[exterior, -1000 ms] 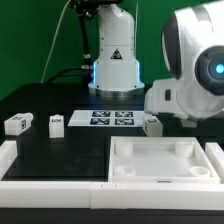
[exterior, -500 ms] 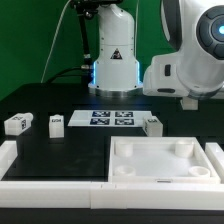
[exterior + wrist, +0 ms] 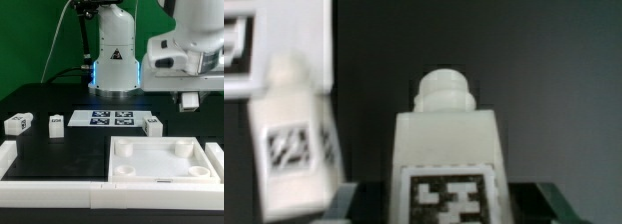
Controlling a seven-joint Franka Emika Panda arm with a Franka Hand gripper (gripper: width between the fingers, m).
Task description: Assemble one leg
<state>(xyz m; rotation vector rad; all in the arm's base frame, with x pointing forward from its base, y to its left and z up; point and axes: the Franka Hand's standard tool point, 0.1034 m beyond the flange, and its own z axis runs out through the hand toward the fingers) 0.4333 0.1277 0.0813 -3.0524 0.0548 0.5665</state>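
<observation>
The gripper is narrowed onto the leg. In the wrist view its dark fingers sit tight against both flanks of the post's base, with no gap showing. The leg is a chunky white plastic block that narrows to a rounded knob. It carries a black-and-white square tag on the face toward the camera.

In the exterior view the gripper hangs at the right of the frame, under the bulky white arm. It is clear above the black table, and the held leg shows as a small white block just under it.

A second leg lies just beside the marker board, on the exterior view's right of it. The wrist view is blurred, but shows this leg lying along the board's edge, apart from the held one.

The large white tray, with round corner sockets, fills the lower right of the exterior view and is apart from the gripper. Two further legs lie at middle left, well apart from the gripper. Bare matte black table lies between them and the tray. A low white wall borders the lower left.
</observation>
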